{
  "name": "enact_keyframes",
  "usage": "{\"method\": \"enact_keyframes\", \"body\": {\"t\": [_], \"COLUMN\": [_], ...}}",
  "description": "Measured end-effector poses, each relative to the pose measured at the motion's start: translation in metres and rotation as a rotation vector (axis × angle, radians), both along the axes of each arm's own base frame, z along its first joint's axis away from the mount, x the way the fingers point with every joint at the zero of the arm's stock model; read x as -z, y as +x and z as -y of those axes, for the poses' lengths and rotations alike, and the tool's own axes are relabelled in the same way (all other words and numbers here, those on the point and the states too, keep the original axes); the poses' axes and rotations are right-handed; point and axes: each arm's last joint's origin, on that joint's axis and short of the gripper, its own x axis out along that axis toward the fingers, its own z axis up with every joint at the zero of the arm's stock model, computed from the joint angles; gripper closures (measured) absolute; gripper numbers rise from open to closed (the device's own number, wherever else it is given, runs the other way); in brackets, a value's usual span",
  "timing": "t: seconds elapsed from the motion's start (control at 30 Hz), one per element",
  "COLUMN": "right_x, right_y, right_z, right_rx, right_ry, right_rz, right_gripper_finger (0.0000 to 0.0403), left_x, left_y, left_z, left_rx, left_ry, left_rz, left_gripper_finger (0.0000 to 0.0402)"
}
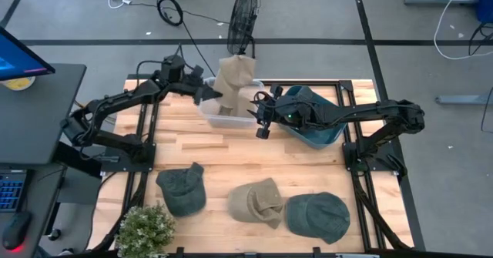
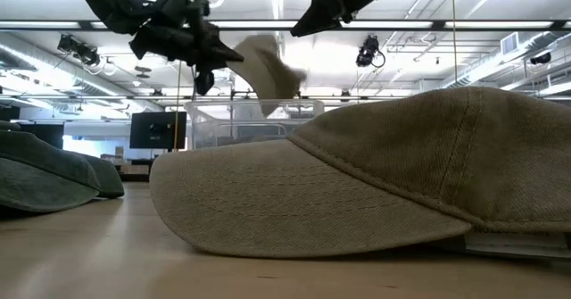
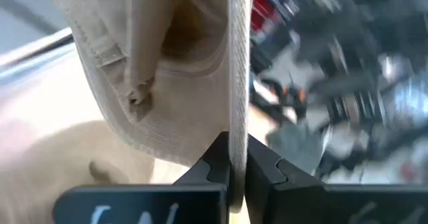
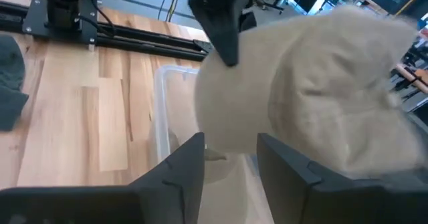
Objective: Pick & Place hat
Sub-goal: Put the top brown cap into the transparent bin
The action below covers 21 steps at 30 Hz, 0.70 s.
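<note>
My left gripper (image 1: 206,93) is shut on a tan hat (image 1: 235,82) and keeps it in the air over a clear plastic bin (image 1: 223,119). The low view shows the tan hat (image 2: 268,67) above the bin's rim (image 2: 254,113). My right gripper (image 1: 262,123) is open just to the right of the hat. In the right wrist view its fingers (image 4: 231,160) point at the tan hat (image 4: 301,97) without visibly touching it. Another tan hat (image 1: 258,202) and two dark green hats (image 1: 182,189) (image 1: 317,216) lie on the table's near part. My left gripper pinches the tan hat by its brim (image 3: 238,127), seen edge-on between the two fingers (image 3: 212,167). The fingers come at it roughly level from the table's left. The hat is lifted clear, its crown standing up beside the gripper over the clear bin.
A blue bin (image 1: 317,127) sits under my right arm, right of the clear bin. A potted plant (image 1: 145,231) stands at the near left corner. A fan (image 1: 245,11) stands beyond the far edge. Bare wood shows between the bins and the hats.
</note>
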Motion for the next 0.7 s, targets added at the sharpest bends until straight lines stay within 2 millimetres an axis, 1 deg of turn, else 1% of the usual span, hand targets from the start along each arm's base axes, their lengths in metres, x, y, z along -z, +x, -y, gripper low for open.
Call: {"method": "enact_keyframes", "body": {"t": [0.1,0.2,0.27,0.43,0.53,0.7], "right_x": [0.001,0.002,0.002,0.003,0.003,0.003], "right_y": [0.0,-0.001,-0.001,-0.001,-0.001,-0.002], "right_z": [0.0,0.0,0.0,0.0,0.0,0.007], "right_rx": [-0.009,-0.012,-0.012,-0.012,-0.009,0.012], "right_ry": [-0.019,-0.025,-0.025,-0.024,-0.021,-0.017], "right_rz": [-0.021,-0.034,-0.043,-0.05,-0.048,-0.046], "right_gripper_finger": [0.0261,0.0261,0.0261,0.0261,0.0261,0.0261], "left_x": [0.003,0.011,0.016,0.022,0.021,0.021], "left_y": [-0.001,-0.002,-0.003,-0.009,-0.009,-0.009], "left_z": [0.003,0.007,0.01,0.01,0.01,0.01], "left_rx": [0.086,0.143,0.169,0.146,0.151,0.182], "left_ry": [0.163,0.237,0.237,0.118,0.137,0.224], "left_rz": [-0.005,-0.049,-0.087,-0.152,-0.144,-0.132], "left_gripper_finger": [0.0381,0.0381,0.0381,0.0381,0.0381,0.0379]}}
